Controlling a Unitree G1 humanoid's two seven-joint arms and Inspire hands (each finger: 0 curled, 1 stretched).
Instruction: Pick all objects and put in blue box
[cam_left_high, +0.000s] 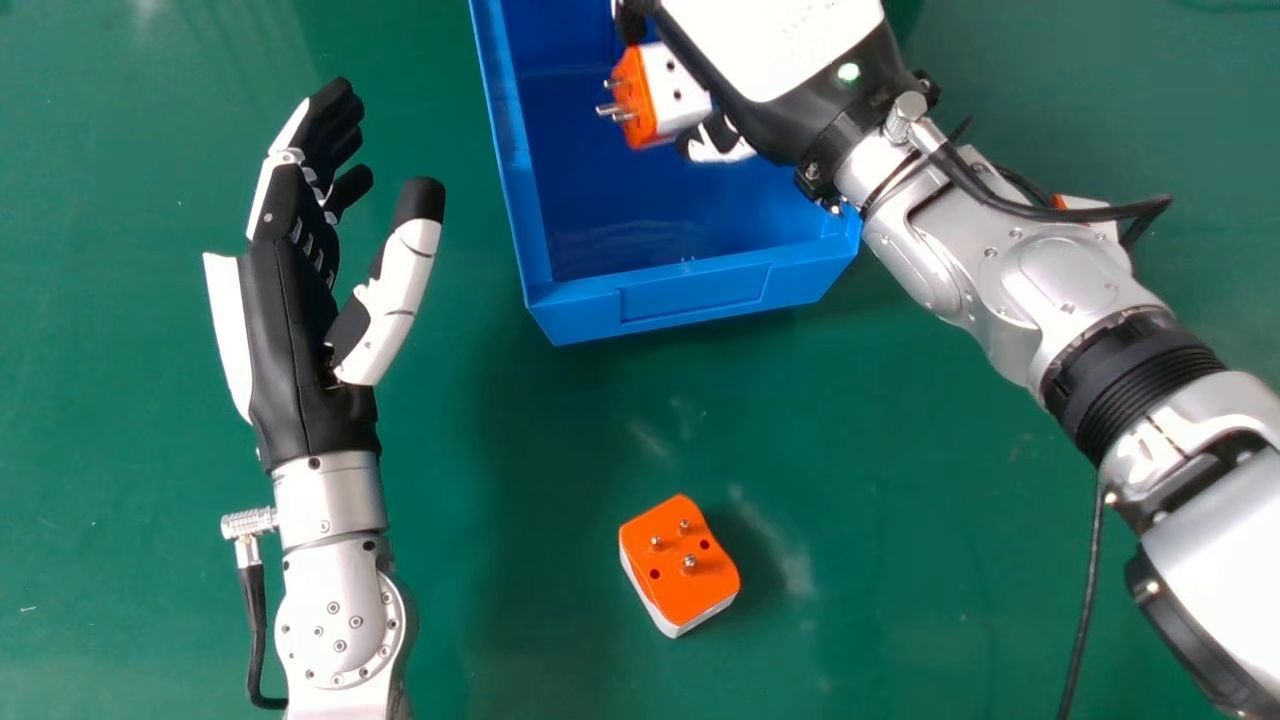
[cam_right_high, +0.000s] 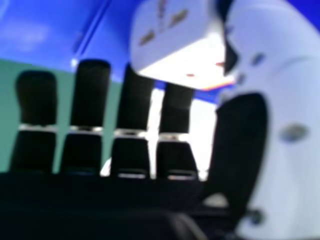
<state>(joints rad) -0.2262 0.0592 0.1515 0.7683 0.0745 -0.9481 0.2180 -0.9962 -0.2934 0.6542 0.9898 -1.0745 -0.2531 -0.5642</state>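
We see the right robot hand (cam_left_high: 775, 40), top centre, partly closed, pinching an adapter (cam_left_high: 672, 92) over the box (cam_left_high: 690, 292). Left robot hand (cam_left_high: 290, 320), at left: fingers extended, empty. Another adapter (cam_left_high: 688, 565): table (cam_left_high: 480, 620), lower centre.

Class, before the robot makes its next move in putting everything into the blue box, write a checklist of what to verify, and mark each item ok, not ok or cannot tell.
1. Blue box upright and open at the top: ok.
2. Orange-and-white plug adapter held by the right hand: ok, between thumb and fingers.
3. Held adapter over the box opening: ok.
4. Left hand away from the box: ok, open, off to the box's left.
5. All objects off the table: not ok; another plug adapter lies nearer the robot than the box, and an orange-and-white object shows partly behind the right forearm.
6. Box's whole floor visible: not ok, the right hand covers part.
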